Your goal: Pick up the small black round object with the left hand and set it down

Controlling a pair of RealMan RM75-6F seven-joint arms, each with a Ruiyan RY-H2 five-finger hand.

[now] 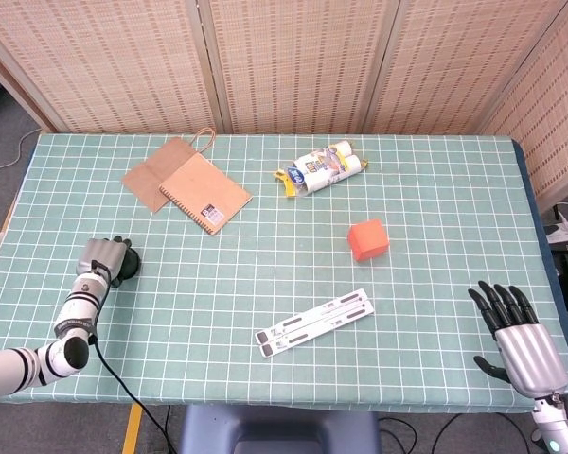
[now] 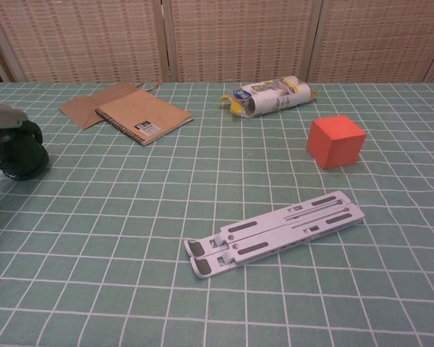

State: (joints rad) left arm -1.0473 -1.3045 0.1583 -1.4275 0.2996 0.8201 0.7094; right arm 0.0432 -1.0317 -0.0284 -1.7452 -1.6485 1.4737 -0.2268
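The small black round object [image 1: 130,266] sits low at the table's left edge, and in the chest view the same black object [image 2: 18,157] seems to touch the green checked cloth. My left hand [image 1: 102,259] grips it from above and behind, dark fingers [image 2: 33,134] curled over its top. The left hand's grey back [image 2: 3,116] shows at the chest view's left border. My right hand [image 1: 521,336] hangs off the table's near right corner, fingers spread, holding nothing.
A brown notebook [image 1: 205,192] lies on a paper bag [image 1: 150,170] at the back left. A wrapped roll packet [image 1: 319,169] lies at the back middle, an orange cube [image 1: 368,239] right of centre, and a white folding stand [image 1: 315,323] near the front.
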